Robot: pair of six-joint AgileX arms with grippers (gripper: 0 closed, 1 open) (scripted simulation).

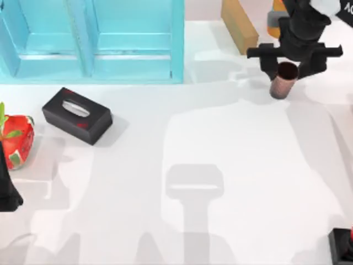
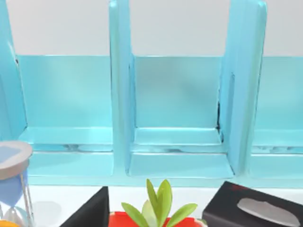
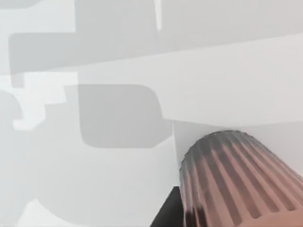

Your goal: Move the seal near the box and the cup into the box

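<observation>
Cup (image 1: 285,80) is hanging tilted in the right gripper (image 1: 292,67), jaws closed on its rim, well right of the box (image 1: 91,38). Seal (image 1: 344,244) is sitting far off at the table's (image 1: 220,143) near right corner; wide bare tabletop is lying between.

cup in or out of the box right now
Out. The cup sits between the right gripper fingers over the table's far right, well away from the blue box at the far left.
</observation>
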